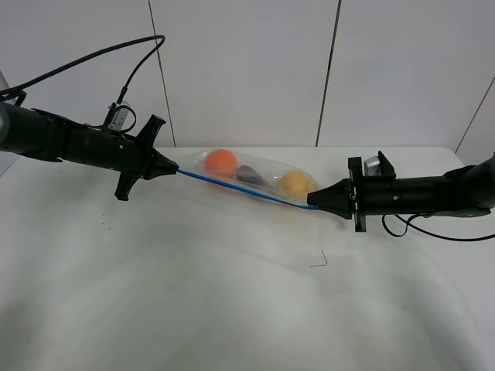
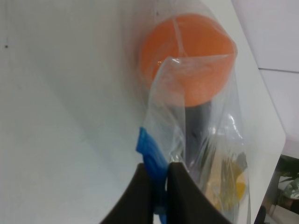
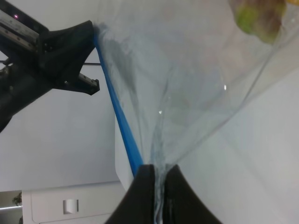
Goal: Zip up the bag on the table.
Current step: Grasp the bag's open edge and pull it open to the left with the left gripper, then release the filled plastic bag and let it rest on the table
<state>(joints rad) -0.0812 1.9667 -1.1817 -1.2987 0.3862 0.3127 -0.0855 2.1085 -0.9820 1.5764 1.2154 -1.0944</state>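
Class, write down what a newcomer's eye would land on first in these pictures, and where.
A clear bag is stretched across the back of the white table, the left claw pinching one end and the right claw the other. Its blue zip strip runs along the near edge, and an orange, a dark eggplant and a yellow pear lie inside, left to right.

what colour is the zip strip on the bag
Blue; the zip strip shows best in the right wrist view.
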